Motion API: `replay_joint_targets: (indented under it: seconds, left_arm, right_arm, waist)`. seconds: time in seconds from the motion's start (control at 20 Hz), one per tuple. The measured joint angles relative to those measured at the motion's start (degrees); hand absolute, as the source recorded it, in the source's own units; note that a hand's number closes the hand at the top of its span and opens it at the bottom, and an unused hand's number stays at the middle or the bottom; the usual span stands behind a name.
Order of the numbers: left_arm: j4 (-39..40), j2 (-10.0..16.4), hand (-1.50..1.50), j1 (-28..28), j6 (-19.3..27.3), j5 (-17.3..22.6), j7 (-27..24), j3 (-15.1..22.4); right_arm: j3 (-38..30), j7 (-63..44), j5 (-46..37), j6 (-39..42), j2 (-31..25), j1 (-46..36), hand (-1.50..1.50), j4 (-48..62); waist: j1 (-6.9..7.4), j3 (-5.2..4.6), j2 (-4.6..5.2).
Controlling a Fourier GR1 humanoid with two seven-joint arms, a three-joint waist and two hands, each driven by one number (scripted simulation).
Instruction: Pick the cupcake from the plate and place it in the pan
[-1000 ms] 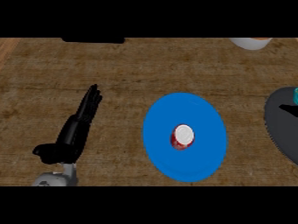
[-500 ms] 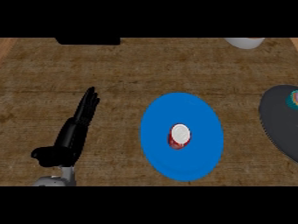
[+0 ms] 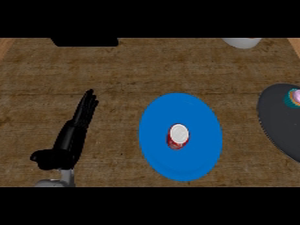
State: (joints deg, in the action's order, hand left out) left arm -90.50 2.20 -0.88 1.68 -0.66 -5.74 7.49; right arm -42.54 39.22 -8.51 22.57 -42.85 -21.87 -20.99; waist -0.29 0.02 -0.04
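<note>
At the lower left of the frame the left hand [image 3: 67, 139] rises from the bottom edge over the brown counter [image 3: 29, 83], released, its fingers [image 3: 85, 107] straight and together, pointing toward the upper edge, the thumb out to the left; it holds nothing. A black block [image 3: 85, 41] sits at the upper edge, above and a little left of centre. Right of the hand, with a strip of bare counter between them, lies the blue plate [image 3: 178, 107] in the middle of the frame. A can [image 3: 178, 135], white on top with a red base, rests near the plate's centre, well apart from the hand and level with its palm. At the upper right edge shows part of a white bowl [image 3: 242, 42]. At the far right is the dark pan [image 3: 288, 132], cut by the frame's edge, with a pink cupcake [image 3: 299, 97] in a teal case in its upper part. The right hand does not show.
</note>
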Motion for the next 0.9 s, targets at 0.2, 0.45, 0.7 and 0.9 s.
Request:
replay_joint_targets:
  seconds: [0.2, 0.45, 0.7, 0.9]
  left_arm:
    - [-2.0, 0.4, 0.0, 0.8, -0.6, 0.1, 1.2, 0.1]
    - [-0.8, -0.1, 0.0, 1.6, -0.7, 0.0, -0.6, 0.0]
    - [-0.8, 0.5, 0.0, 0.0, -1.3, 0.6, 0.6, -1.2]
    - [-0.7, -0.2, 0.0, 0.1, -0.8, -0.1, 0.3, -0.4]
  right_arm:
    - [0.9, 1.8, 1.6, 2.4, 0.0, 4.6, -1.5, -1.8]
    - [2.2, 4.0, 3.1, 2.1, 0.7, 10.7, -1.5, -6.1]
    - [3.6, 5.3, 4.4, 1.6, 1.7, 15.1, -1.5, -9.4]
    - [4.8, 5.4, 5.3, 1.2, 2.0, 17.1, -1.5, -11.2]
  waist:
    - [0.14, 0.0, -0.01]
    - [0.04, 0.0, -0.01]
    - [0.06, 0.0, 0.0]
    - [0.1, -0.01, 0.0]
